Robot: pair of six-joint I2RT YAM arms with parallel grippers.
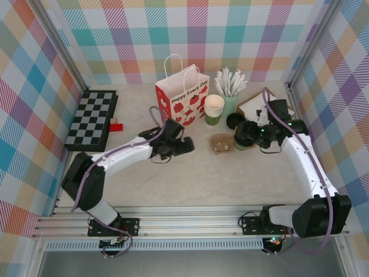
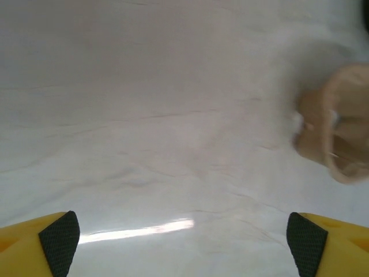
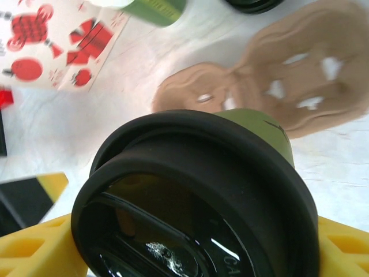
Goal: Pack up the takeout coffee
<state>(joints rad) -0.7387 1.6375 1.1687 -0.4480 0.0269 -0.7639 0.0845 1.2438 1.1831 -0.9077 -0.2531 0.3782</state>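
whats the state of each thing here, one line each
coffee: lid on, gripped by right end effector
right end effector: shut on coffee
left end effector: open, empty
carrier: lying flat, empty
bag: upright
cup stack: upright
stirrer holder: upright, filled
chessboard: lying flat
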